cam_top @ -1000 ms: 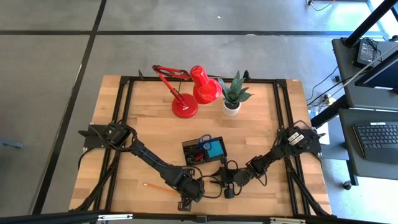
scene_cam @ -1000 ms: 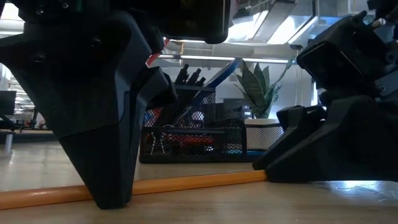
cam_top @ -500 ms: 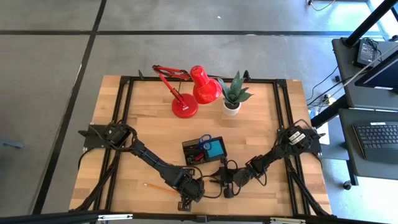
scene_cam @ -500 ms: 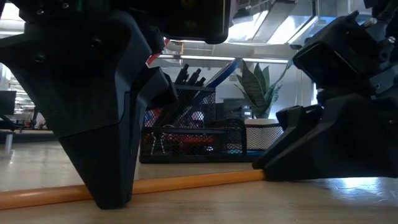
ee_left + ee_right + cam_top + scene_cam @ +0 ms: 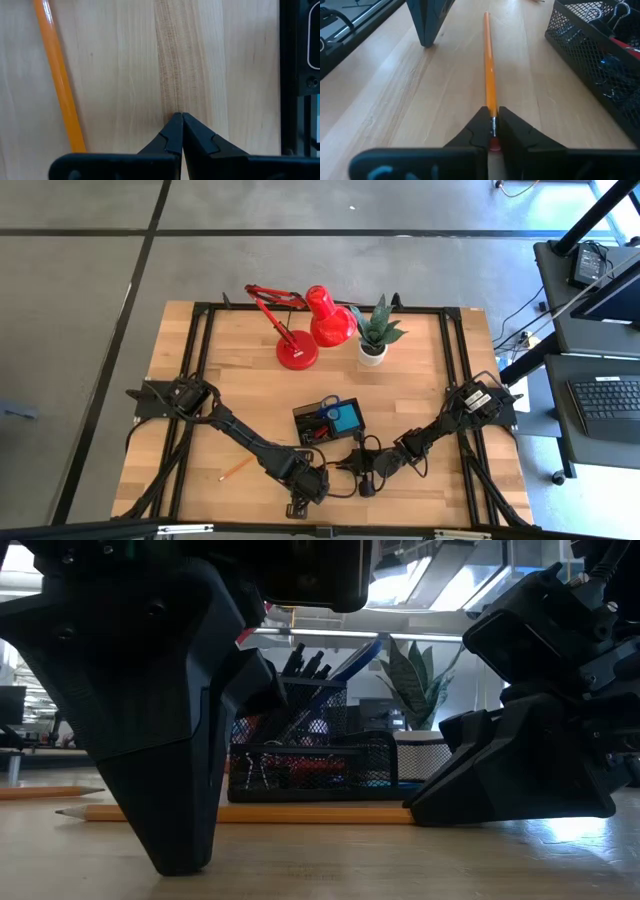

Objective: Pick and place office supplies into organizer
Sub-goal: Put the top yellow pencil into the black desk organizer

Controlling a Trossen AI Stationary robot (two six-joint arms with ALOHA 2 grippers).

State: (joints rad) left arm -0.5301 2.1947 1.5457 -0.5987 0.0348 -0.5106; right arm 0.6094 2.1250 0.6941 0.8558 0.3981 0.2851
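An orange pencil (image 5: 490,75) lies on the wood in front of the black mesh organizer (image 5: 328,420), running toward the table's left. My right gripper (image 5: 492,127) is shut on its eraser end. My left gripper (image 5: 178,116) is shut, points down at the tabletop just beside this pencil (image 5: 60,80) and is apart from it. I cannot tell whether its tips rest on the wood. A second pencil (image 5: 237,469) lies loose further left. The organizer (image 5: 310,765) holds pens, blue scissors and a blue pad. My right gripper pinches the pencil's eraser end, at the metal band (image 5: 493,125), between its two fingers. The pink eraser sits further back in the gap. The fingers come low and slanting from the table's right, along the pencil. The pencil (image 5: 300,813) lies level on the table, point (image 5: 62,810) leftward.
A red desk lamp (image 5: 305,330) and a potted plant (image 5: 375,335) stand at the far side. Black frame rails (image 5: 200,380) run along the table's edges. Bare wood lies between the organizer and the lamp.
My right gripper has shut on the pencil's eraser end. That pencil has swung, and its point now shows left of my left gripper in the low view. The loose pencil on the left has turned, its right end now nearer the far edge.
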